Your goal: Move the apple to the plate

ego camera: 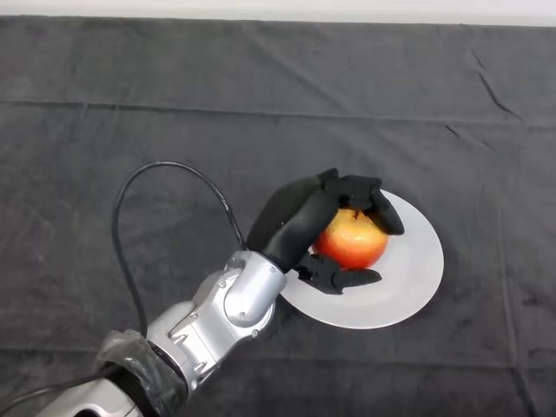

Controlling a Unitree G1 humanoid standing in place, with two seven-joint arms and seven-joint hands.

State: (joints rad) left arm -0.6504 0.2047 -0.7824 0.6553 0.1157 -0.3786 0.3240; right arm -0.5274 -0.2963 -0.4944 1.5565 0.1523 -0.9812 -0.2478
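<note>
- Black left hand (300, 221) is clasped about the apple (352, 241), its fingers (369, 198) curled over the top and far side of the fruit while the thumb (340, 278) hooks under the near side.
- Between fingers and thumb the apple's red and yellow skin shows, with the yellow patch near the top by the stem end and the red spreading below.
- Directly under the apple lies the plate (413, 278), a round white-grey dish; the apple is over its left-centre part, though whether the fruit rests on the dish or is held just above it I cannot tell.
- Thumb tip overlaps the plate's inner surface, and the plate's left edge is hidden behind the hand and wrist.
- Behind the hand, the silver-grey arm (230, 304) runs down toward the lower left corner of the head view, its wrist housing touching or just beside the plate's near-left rim.
- Around all this spreads the table's dark cloth (130, 113), creased in long folds across the back and with smaller wrinkles to the right of the plate.
- At the very top a pale strip (278, 9) shows beyond the cloth's far edge.
</note>
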